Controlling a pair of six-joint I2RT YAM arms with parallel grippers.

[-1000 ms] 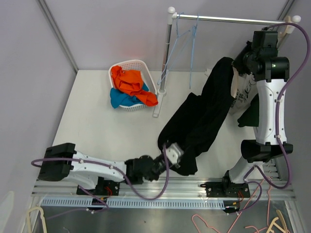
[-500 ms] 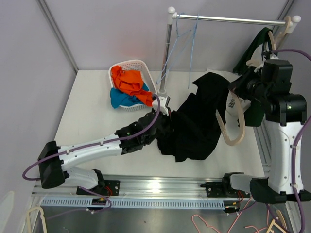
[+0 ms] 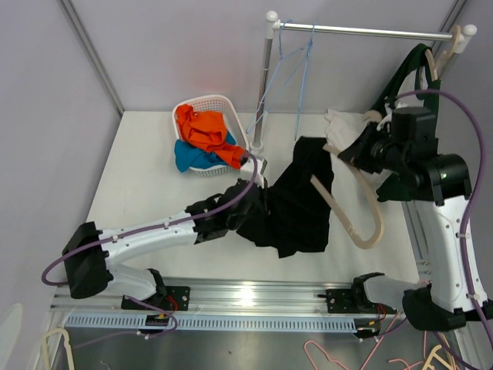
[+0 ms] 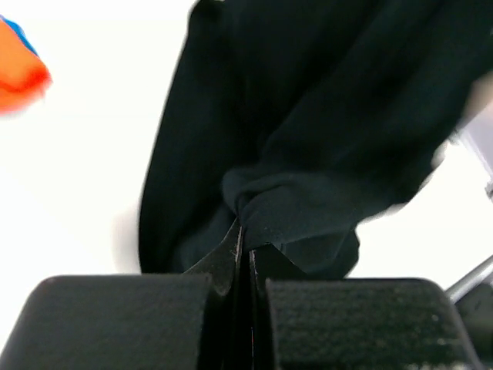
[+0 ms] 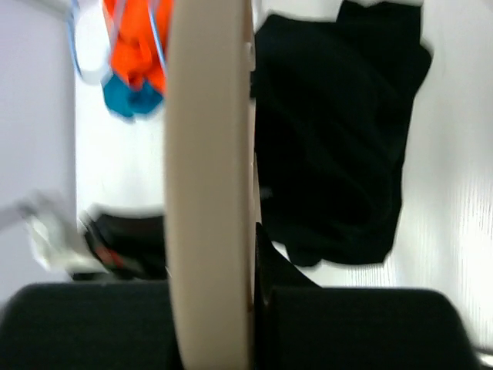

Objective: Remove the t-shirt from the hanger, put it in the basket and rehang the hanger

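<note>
Two things share the work here, and we read them left to right. Far left, the white basket of orange and blue clothes sits well apart from the action. Next comes the left gripper, its jaws pressed fully together on a small bunched fold of the black t-shirt. The shirt itself lies crumpled on the table near the middle, dark, soft and heavily creased, with one long part trailing up toward the rack. Right of it, the beige hanger curves down, and in the top view one arm crosses the shirt's right side. We cannot tell whether that arm is clear above the cloth or caught in it. The right gripper is clamped on the hanger's bar, which fills its wrist view. Our worry is a snag: if the hanger's tip is in the neck or a sleeve, pulling the arms apart would drag the shirt along. The thin pinch on the left could also slip off the limp fabric.
</note>
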